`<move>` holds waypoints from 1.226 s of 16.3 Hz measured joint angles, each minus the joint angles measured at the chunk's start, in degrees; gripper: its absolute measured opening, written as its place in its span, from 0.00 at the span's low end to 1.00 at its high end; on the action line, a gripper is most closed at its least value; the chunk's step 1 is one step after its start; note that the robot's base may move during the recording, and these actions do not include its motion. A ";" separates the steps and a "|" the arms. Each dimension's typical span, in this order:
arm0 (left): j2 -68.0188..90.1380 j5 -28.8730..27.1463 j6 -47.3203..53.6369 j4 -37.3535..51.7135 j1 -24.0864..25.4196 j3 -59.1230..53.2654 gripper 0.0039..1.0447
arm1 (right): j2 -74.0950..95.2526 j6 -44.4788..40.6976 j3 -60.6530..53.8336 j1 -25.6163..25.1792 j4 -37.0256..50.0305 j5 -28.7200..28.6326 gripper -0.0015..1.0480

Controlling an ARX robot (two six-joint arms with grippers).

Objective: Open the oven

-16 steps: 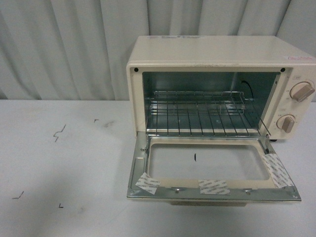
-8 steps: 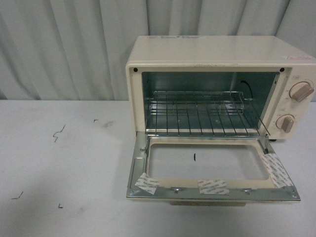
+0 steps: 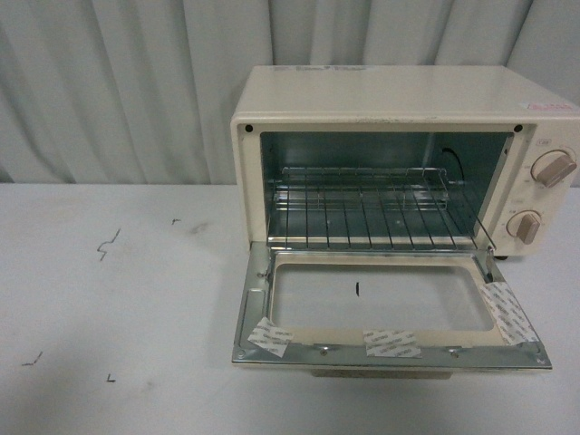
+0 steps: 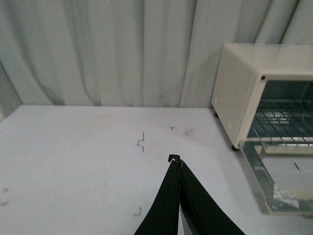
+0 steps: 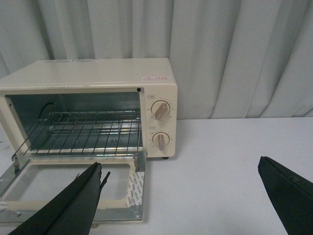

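Item: oven point(image 3: 399, 100), small, boxy, cream-coloured. It stands on the white table point(image 3: 118, 299), right of centre in the front view, with its back near the pale pleated curtain point(image 3: 118, 82).

Condition: the door point(image 3: 256, 308) is dropped fully open and lies roughly level in front of the cavity. It is a metal frame around a clear pane through which the tabletop shows. Three strips of patterned tape point(image 3: 269, 336) sit on the frame, two along the near edge and one at the right corner.

Interior: grey metal walls and a wire rack point(image 3: 372, 217) set level across the cavity.

Controls: upper knob point(image 3: 553, 168) and lower knob point(image 3: 524, 227), both round and beige, stacked on the right panel.

Partly seen: a beige strip under the door's near edge, possibly the bar handle point(image 3: 381, 372), is mostly covered by the frame. The oven's right side is cut off in the front view. A small dark mark shows in the window; whether it is on the pane or on the table cannot be told. A red label on the top is too small to read.

Grippers: neither appears in the front view. The left gripper point(image 4: 176, 160) hangs over bare table, well left of the oven, its fingers pressed together on nothing. The right gripper point(image 5: 181, 166) faces the oven's front with its fingers spread wide, empty and clear of the door.

Other: several short dark pen marks point(image 3: 108, 243) are scattered on the table.
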 joint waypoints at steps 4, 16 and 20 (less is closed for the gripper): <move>-4.98 0.07 0.02 -2.62 0.04 0.00 0.01 | 0.00 0.00 0.00 0.00 -0.02 0.04 0.94; -4.98 0.09 0.02 -2.78 0.04 0.00 0.83 | 0.00 0.00 0.00 0.00 0.00 0.02 0.94; -4.98 0.09 0.04 -2.78 0.04 0.00 0.94 | 0.00 0.00 0.00 0.00 0.00 0.02 0.94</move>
